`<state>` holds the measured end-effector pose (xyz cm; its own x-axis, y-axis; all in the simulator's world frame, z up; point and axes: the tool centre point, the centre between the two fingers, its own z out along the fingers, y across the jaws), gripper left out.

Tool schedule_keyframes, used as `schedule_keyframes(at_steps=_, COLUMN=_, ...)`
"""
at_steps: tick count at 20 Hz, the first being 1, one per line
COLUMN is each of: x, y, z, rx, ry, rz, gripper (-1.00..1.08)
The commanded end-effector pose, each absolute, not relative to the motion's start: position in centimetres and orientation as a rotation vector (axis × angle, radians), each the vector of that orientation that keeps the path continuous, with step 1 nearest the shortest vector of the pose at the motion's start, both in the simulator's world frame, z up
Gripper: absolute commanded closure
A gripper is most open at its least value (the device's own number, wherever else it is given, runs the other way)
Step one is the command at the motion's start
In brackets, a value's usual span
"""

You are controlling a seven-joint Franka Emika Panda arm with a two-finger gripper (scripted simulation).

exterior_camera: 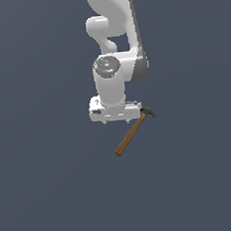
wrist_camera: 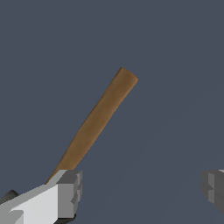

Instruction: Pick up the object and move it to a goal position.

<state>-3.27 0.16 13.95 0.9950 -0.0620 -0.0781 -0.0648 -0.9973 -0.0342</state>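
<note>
Plainly, the risk lies in where the jaws sit over the hammer [exterior_camera: 134, 129]. In the wrist view they stand spread wide, one finger [wrist_camera: 70, 192] right over the handle near the head end, the other finger [wrist_camera: 213, 189] well apart across bare surface. The handle does not run between them — it passes under one fingertip. A straight descent from this pose would, I judge, land that fingertip on the wood and push or roll the hammer instead of framing it. Even with a sideways shift, closing so near the head leaves the long handle sticking out, so the hammer could swing in the grip when lifted and slip on the way to the goal.

The hammer lies flat on the plain grey desk [exterior_camera: 50, 194], just below the gripper [exterior_camera: 116, 118] in the exterior view, its dark head [exterior_camera: 148, 112] toward that view's right and the handle slanting down to its left. No goal marker shows in either view.

Counted: one arm, one pair of fingers, one hammer — nothing else on the desk.
</note>
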Motion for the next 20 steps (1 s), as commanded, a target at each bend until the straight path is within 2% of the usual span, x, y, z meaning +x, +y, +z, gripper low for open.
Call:
schedule_keyframes(at_steps=1, x=-3.3, y=0.1, z=13.9, rx=-3.100, ry=0.100, rz=0.119, gripper=-0.92)
schedule_keyframes(at_steps=20, x=-4.3, y=2.6, z=11.8, rx=-3.091, ry=0.413, rz=0.094, gripper=-0.92)
